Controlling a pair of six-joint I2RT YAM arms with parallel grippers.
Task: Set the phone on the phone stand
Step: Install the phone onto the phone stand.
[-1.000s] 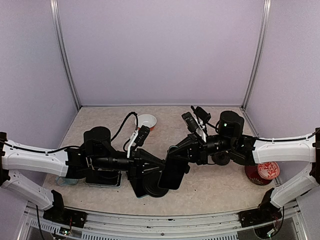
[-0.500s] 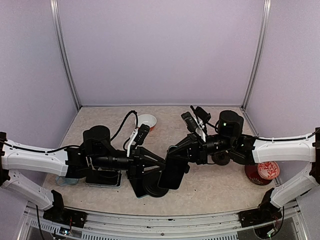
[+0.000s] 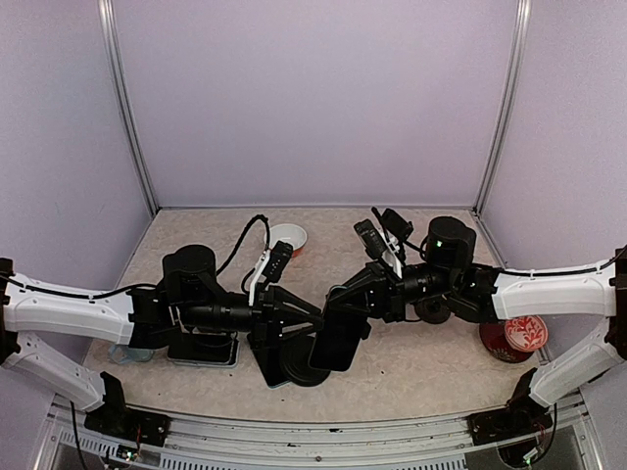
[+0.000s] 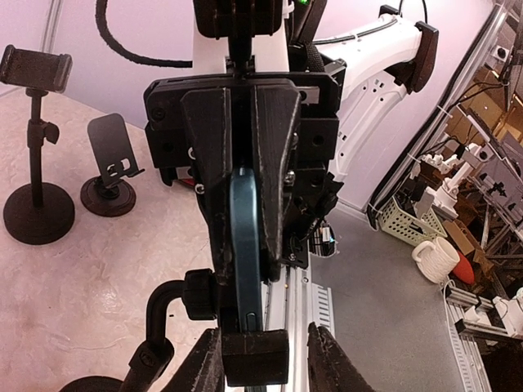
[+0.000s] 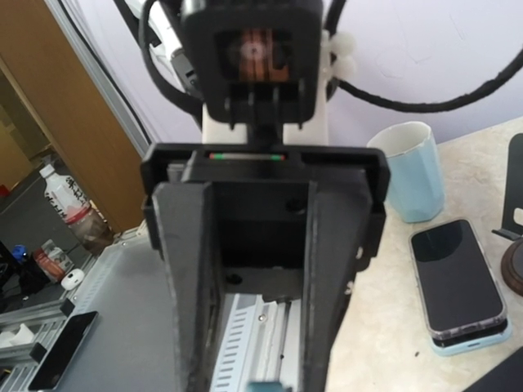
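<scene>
The phone (image 3: 339,339), dark with a blue edge, stands on end at the table's middle. In the left wrist view the phone (image 4: 244,237) shows edge-on, its lower end in the black clamp (image 4: 255,357) of the phone stand (image 3: 297,373). My right gripper (image 3: 345,309) is shut on it from the side, its fingers (image 4: 208,163) pressed to both faces. My left gripper (image 4: 267,367) is open around the clamp, one fingertip beside it and a gap at the other. In the right wrist view only a sliver of the phone (image 5: 270,385) shows, below the left gripper's spread fingers (image 5: 181,278).
A tall clamp stand (image 4: 35,122) and a small plate stand (image 4: 110,155) rise behind. Stacked phones (image 5: 458,282) and a light blue cup (image 5: 413,171) sit by the left arm. A white bowl (image 3: 287,236) lies at the back, a red cup (image 3: 524,338) at right.
My left gripper's jaws have spread a little wider around the stand's clamp. The right gripper and the phone have stayed put.
</scene>
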